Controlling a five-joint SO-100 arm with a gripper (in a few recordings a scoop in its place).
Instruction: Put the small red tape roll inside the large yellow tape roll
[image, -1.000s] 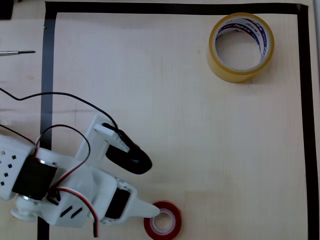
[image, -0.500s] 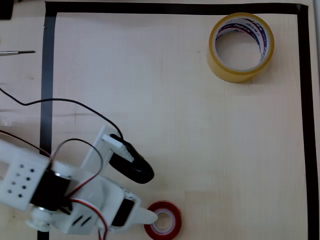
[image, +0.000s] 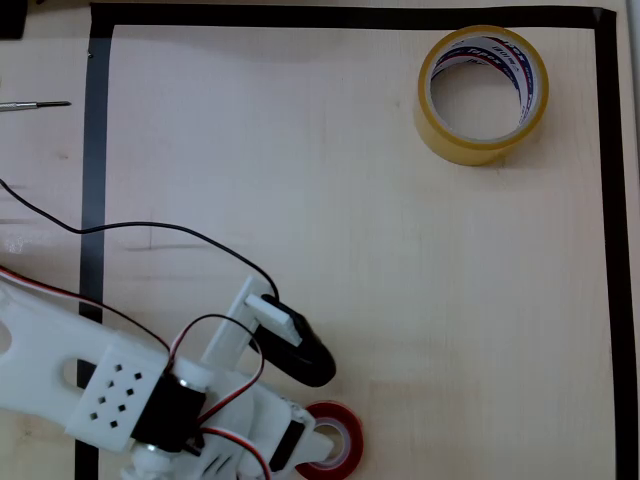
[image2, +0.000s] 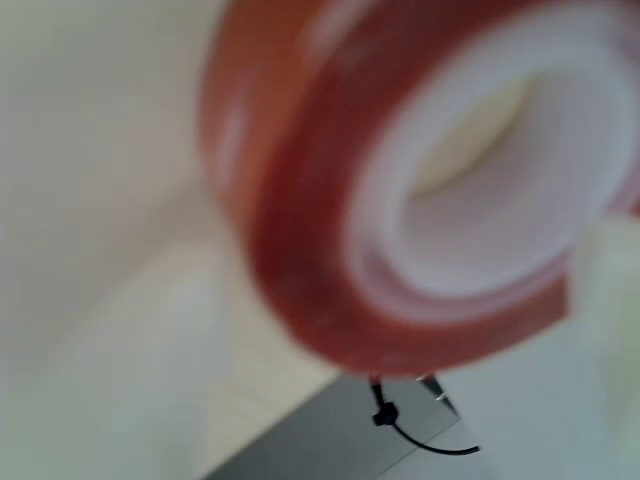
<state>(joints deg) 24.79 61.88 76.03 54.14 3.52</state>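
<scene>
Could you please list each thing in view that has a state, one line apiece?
small red tape roll: flat on the table at the bottom edge of the overhead view, partly under the gripper; blurred close-up in the wrist view.
large yellow tape roll: lying flat, hole up, nothing inside, top right.
gripper: at the red roll; part open.
screwdriver: lying outside the black tape border.
</scene>
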